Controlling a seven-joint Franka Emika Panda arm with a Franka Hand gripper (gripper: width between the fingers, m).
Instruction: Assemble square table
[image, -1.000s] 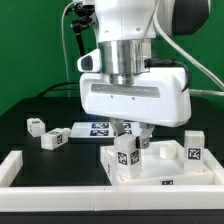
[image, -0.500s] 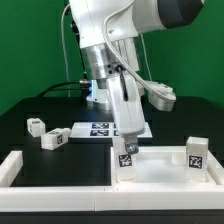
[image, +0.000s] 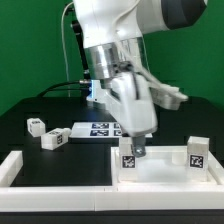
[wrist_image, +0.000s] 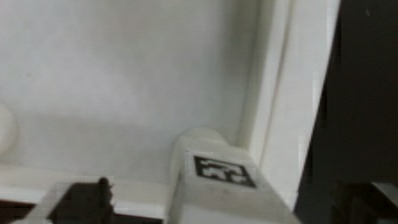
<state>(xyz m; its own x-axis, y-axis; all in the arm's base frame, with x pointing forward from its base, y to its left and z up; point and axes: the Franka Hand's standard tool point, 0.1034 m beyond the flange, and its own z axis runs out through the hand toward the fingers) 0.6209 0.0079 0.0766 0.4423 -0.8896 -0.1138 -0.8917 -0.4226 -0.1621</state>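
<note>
Though the gripper (image: 137, 150) hangs beside a leg (image: 128, 161), it is open and holds nothing.

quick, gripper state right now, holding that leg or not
gripper: open, straddling the upright leg on the square table; the wrist view shows a gap beside the leg

The white tabletop (image: 165, 172) is lying underside up, first leg (image: 127, 159) standing upright at its nine o'clock, second leg (image: 197, 152) at three; third leg (image: 37, 126) and fourth leg (image: 53, 139) are lying loose toward ten.

Four legs (image: 36, 125) (image: 53, 139) (image: 127, 158) (image: 196, 150) (two upright), one slab (image: 165, 172)
</note>
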